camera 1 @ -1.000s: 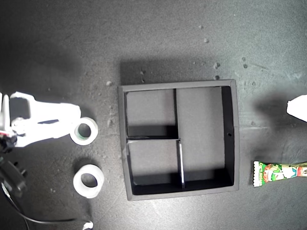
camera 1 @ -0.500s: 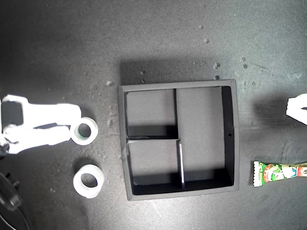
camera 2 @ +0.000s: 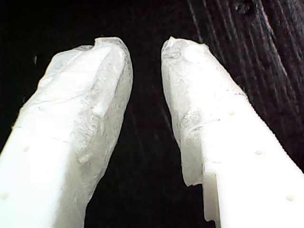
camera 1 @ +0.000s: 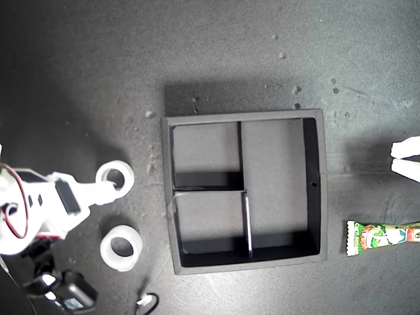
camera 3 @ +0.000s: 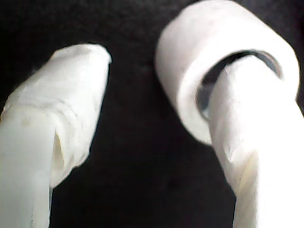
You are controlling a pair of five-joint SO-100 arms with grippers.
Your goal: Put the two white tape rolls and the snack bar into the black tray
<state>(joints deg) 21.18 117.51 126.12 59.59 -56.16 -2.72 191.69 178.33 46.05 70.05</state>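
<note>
One finger of my second gripper [camera 3: 156, 90] threaded through the hole of the nearer tape roll [camera 1: 115, 176], the other finger spread clear outside its wall: jaws apart, nothing pinched yet. Black tray [camera 1: 315, 184] straight ahead beyond the roll, empty. My first gripper [camera 2: 145, 76] parted, empty, near the snack bar [camera 1: 384, 235].

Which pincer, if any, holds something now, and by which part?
Neither grips yet. My second pincer has one finger inside the upper tape roll, jaws open. My first pincer is empty.
</note>
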